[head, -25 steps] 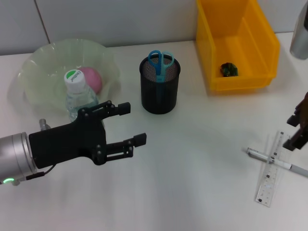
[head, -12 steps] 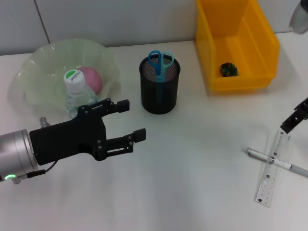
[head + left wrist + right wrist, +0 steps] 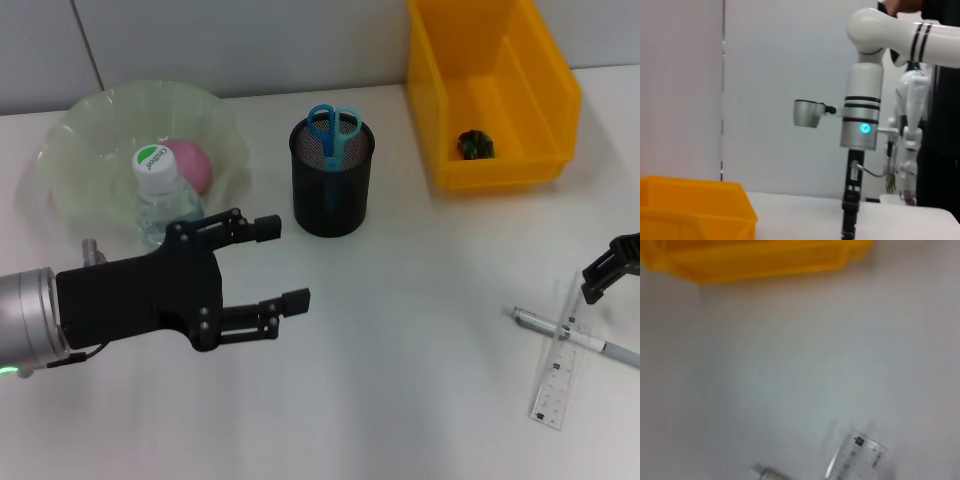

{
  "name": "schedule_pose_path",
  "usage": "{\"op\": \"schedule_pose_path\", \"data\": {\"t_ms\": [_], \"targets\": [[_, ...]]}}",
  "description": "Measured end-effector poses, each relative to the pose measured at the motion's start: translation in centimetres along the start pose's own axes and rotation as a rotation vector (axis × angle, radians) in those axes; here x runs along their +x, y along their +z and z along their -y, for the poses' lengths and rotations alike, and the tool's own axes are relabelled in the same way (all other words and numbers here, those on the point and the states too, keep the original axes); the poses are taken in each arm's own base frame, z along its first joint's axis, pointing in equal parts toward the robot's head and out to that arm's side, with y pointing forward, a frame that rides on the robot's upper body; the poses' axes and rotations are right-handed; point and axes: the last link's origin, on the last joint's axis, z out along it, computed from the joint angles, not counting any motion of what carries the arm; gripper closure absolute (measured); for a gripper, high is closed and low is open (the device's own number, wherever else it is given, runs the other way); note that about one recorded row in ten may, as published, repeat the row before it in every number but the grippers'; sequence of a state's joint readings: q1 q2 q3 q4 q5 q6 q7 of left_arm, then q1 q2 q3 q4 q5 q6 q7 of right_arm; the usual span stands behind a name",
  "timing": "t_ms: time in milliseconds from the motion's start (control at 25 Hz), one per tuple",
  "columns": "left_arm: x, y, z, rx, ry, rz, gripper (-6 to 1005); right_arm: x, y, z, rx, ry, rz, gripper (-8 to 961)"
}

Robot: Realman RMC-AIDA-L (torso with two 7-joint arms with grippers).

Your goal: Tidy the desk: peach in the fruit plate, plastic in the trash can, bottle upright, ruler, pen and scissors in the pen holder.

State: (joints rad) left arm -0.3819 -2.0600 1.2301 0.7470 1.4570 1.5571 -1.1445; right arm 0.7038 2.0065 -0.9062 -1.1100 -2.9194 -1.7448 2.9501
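Hovering over the desk (image 3: 400,330) just in front of the holder (image 3: 332,190), the left hand (image 3: 280,263) has its two fingers spread wide, gripping nothing. Right behind that hand the bottle (image 3: 163,195) stands upright with its white cap and green label on top, at the front rim of the plate (image 3: 90,130). The peach (image 3: 192,163) lies in the plate, just behind the bottle. Blue-handled scissors (image 3: 333,130) stand in the holder, handles up. Right of the holder sits the yellow can (image 3: 490,90), and a small dark green scrap, probably the plastic (image 3: 476,145), lies on its floor. Far to the right of the holder, the right hand (image 3: 610,268) hangs low over the far end of the ruler (image 3: 562,358); I cannot tell whether its fingers are open or closed. The clear ruler lies flat on the desk with the pen (image 3: 560,332) across it, the two forming a cross. The right wrist view shows the ruler's printed end and the pen's tip on the desk, the can's edge beyond them.
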Motion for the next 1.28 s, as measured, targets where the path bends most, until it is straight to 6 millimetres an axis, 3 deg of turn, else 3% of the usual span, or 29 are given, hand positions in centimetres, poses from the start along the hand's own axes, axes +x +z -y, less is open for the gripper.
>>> {"op": "schedule_pose_path", "data": {"t_ms": [360,1280], "targets": [[0.2,0.0,0.0,-0.029,0.037,0.024,189,0.0,1.4,1.2,-0.098,0.134,0.026,214],[0.5,0.2,0.0,-0.031,0.044,0.013,193,-2.2,1.7,1.2,-0.074,0.112,0.007,214]]}}
